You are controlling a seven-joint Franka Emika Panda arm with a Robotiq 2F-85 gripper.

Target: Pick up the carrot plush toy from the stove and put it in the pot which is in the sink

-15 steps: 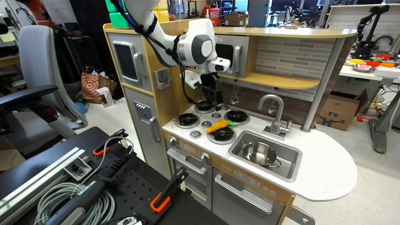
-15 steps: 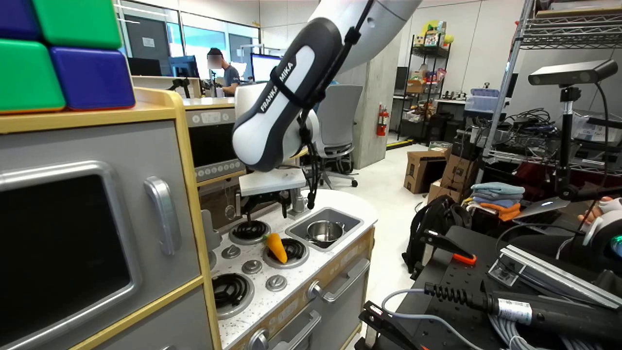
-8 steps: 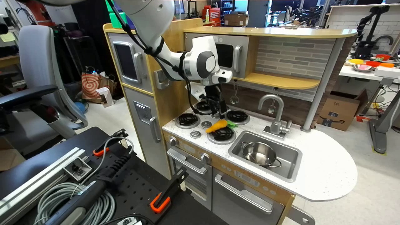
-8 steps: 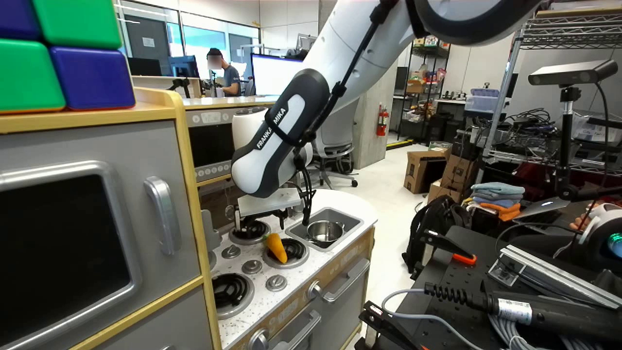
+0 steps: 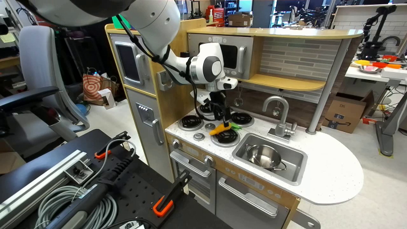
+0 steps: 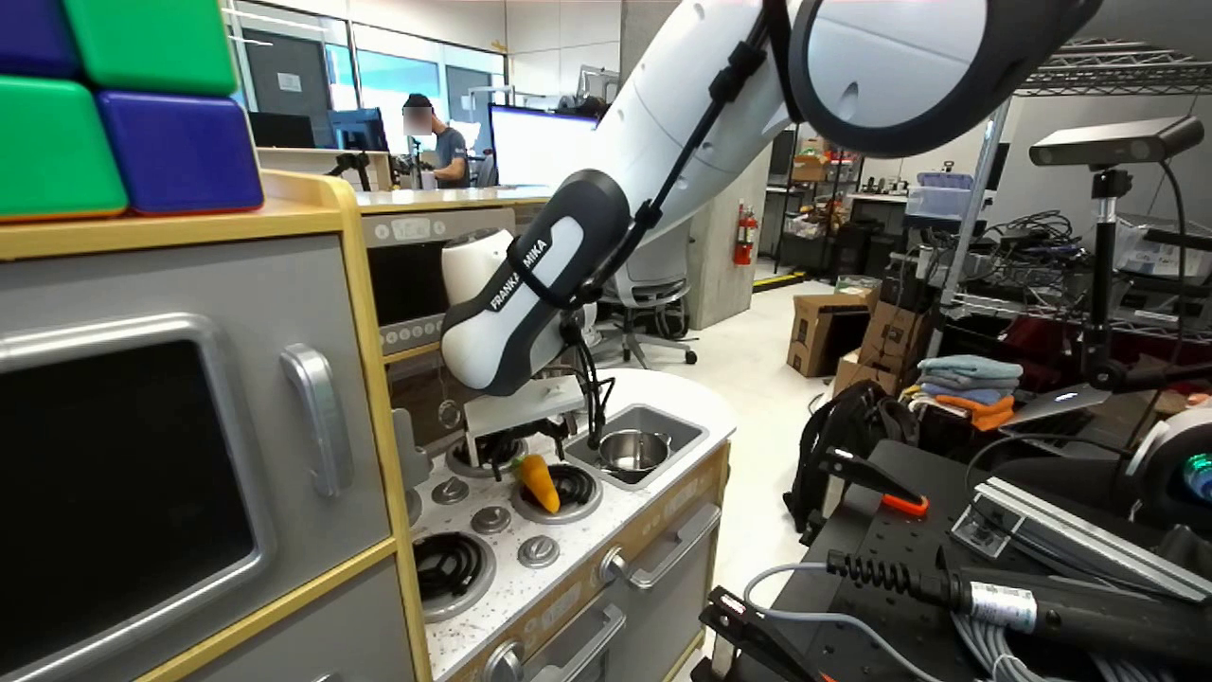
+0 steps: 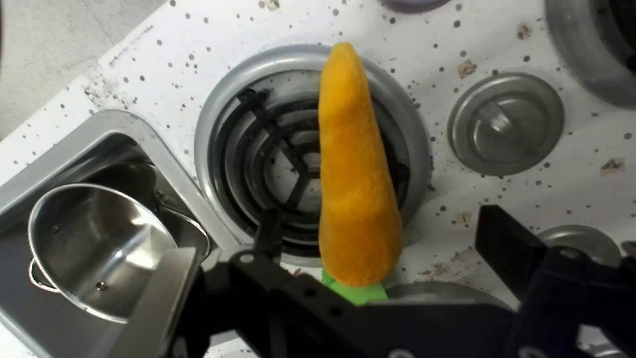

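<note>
I see the big white stove (image 5: pixel 184 134). The steel sink (image 5: pixel 292 159) is set right beside it. My black hand (image 7: pixel 381 224) hangs over the stove with its two fingers (image 7: pixel 509 248) spread wide apart. The shiny pot (image 7: pixel 94 238) sits in the sink. On one burner (image 7: pixel 293 159) lies the carrot plush toy (image 7: pixel 355 174). In the wrist view its fat end shows between my fingers, with room on both sides, and my hand hides some of its green leaves (image 7: pixel 360 294).

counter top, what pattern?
Counter: white with dark specks, a few brownish patches; shows best in the wrist view.
</note>
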